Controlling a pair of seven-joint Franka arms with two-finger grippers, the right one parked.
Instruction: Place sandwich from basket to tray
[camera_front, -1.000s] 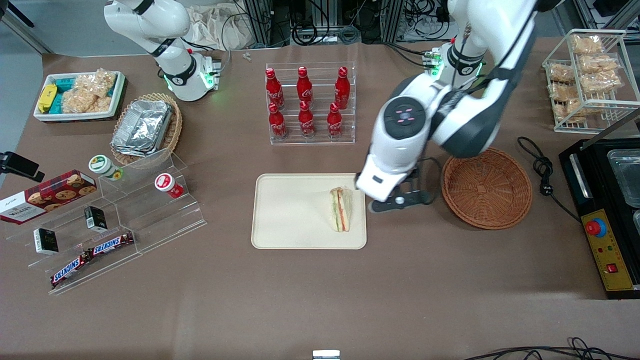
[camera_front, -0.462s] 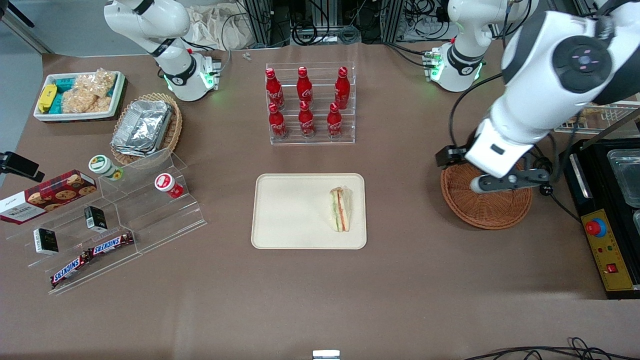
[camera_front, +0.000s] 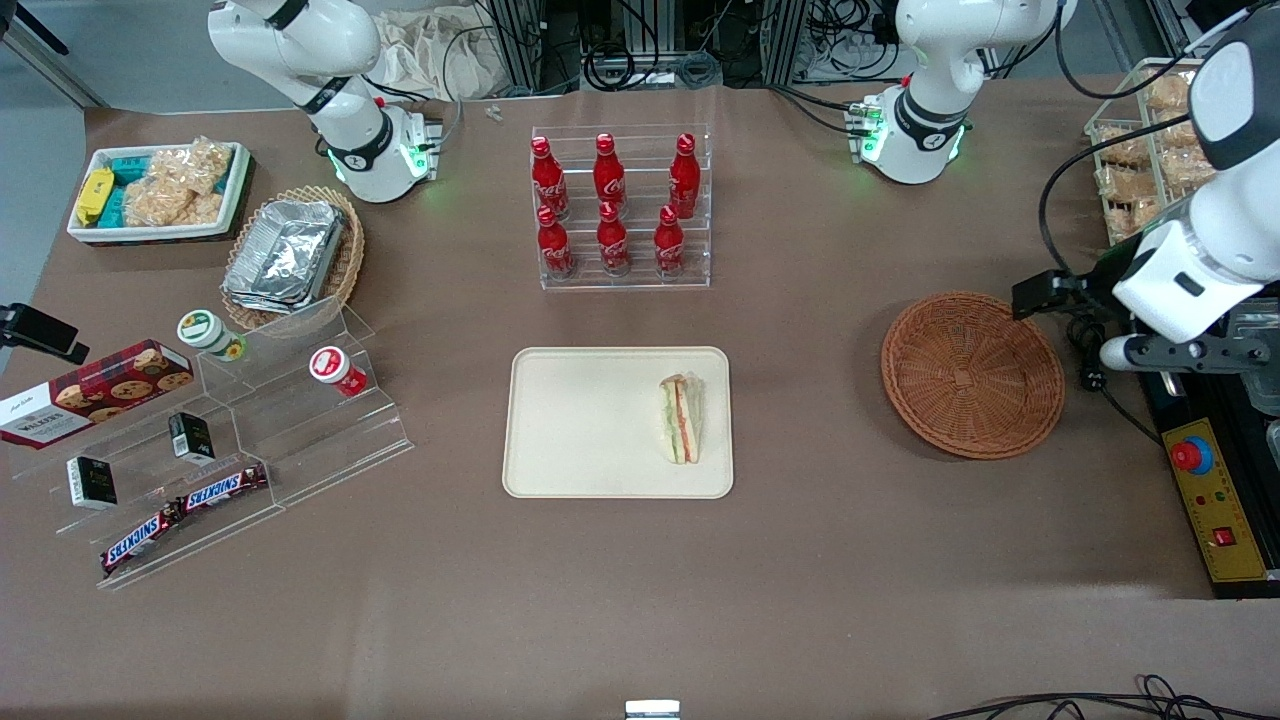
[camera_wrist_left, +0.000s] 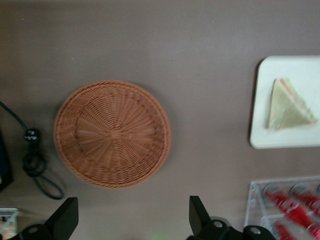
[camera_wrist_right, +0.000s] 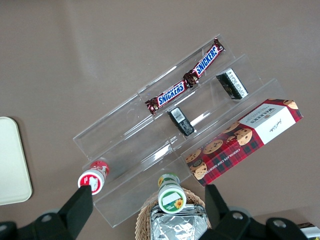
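The sandwich (camera_front: 682, 419) stands on edge on the tray (camera_front: 580, 425), near the edge closest to the basket (camera_front: 972, 374). The gripper (camera_front: 1185, 352) hangs wide open and empty, above the bench's working-arm end, just beside the basket and well apart from the tray.
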